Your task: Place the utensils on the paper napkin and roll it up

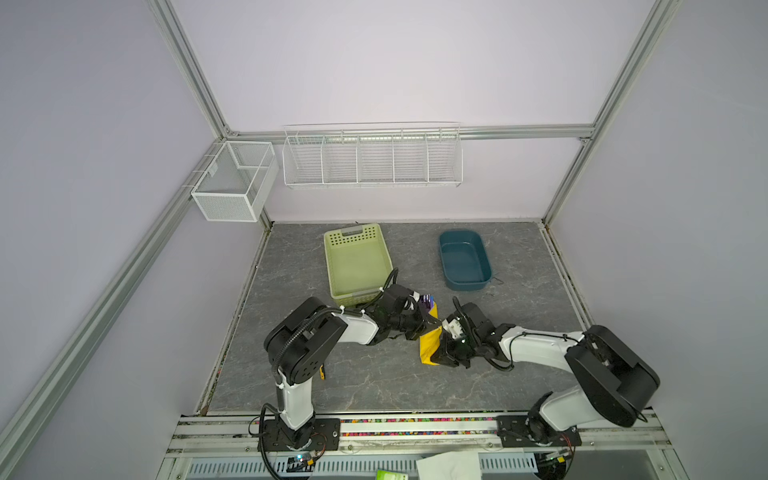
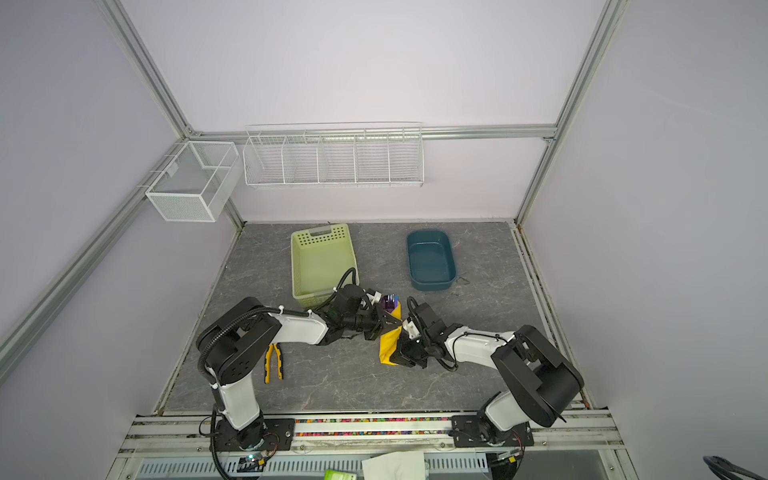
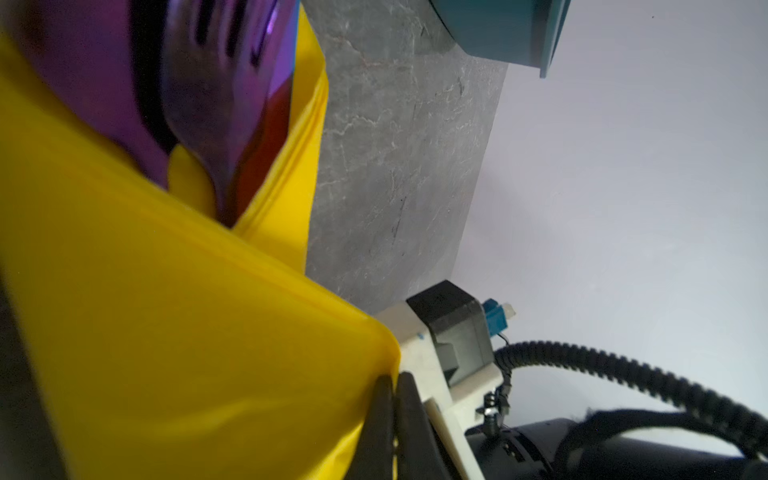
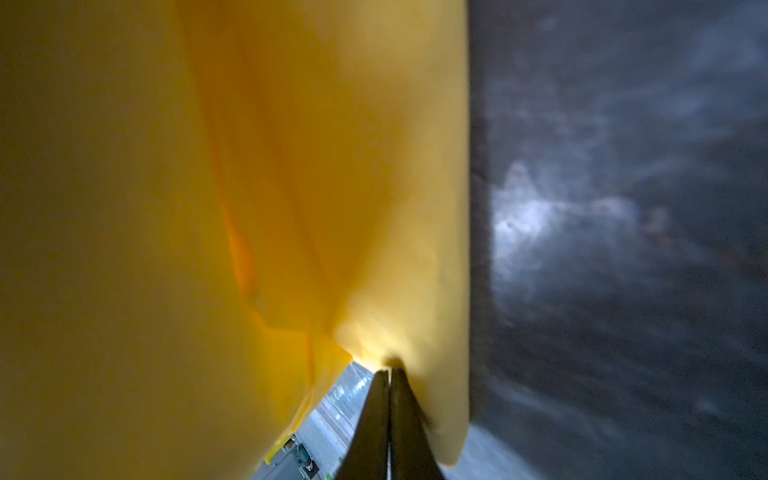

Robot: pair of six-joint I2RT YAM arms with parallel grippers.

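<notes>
The yellow paper napkin [image 1: 429, 347] [image 2: 390, 348] lies folded over the utensils in the middle of the table. Their purplish heads [image 1: 427, 300] [image 2: 390, 301] stick out of its far end. In the left wrist view the fork head [image 3: 224, 104] and spoon head [image 3: 83, 83] rest inside the yellow fold [image 3: 166, 332]. My left gripper [image 1: 431, 323] [image 3: 392, 380] is shut on the napkin's edge near the far end. My right gripper [image 1: 439, 356] [image 4: 390, 372] is shut on the napkin [image 4: 291, 166] near its front end. The handles are hidden.
A green basket [image 1: 357, 232] stands just behind the left arm, and a blue tub [image 1: 463, 286] at the back right. Yellow-handled pliers [image 2: 273, 361] lie beside the left arm's base. Wire baskets [image 1: 372, 158] hang on the back wall.
</notes>
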